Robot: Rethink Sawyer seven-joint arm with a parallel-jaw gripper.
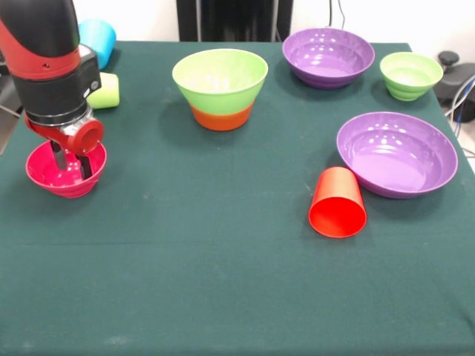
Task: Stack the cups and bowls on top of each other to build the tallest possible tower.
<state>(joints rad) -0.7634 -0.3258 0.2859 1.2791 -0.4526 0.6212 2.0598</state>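
The arm comes down at the left side of the table (223, 297), and its gripper (73, 165) hangs inside the pink bowl (65, 172), which sits upright near the table's left edge. Two dark fingers (87, 166) reach down into the hollow with a gap between them; they appear apart, and nothing shows them pinching the bowl's wall yet. The step in hand looks like taking this bowl so it can go onto the tower (220, 87), the lime-green bowl nested in an orange one, standing upright well apart toward the middle rear. To do it well, one finger should sit inside the rim and the other outside, then close on the wall firmly, since glossy plastic will likely slip under a light pinch. The lift should be straight up and level before carrying across, and the release should come only once the bowl is centred over the green rim, or it may tip the stack. The other pieces lie clear of that path: the red cup (338, 202) on its side just beside the large purple bowl (397, 153), a second purple bowl (328, 56) and the small green bowl (410, 75) at the rear right, and a green cup (107, 90) and a blue cup (100, 37) behind the arm.
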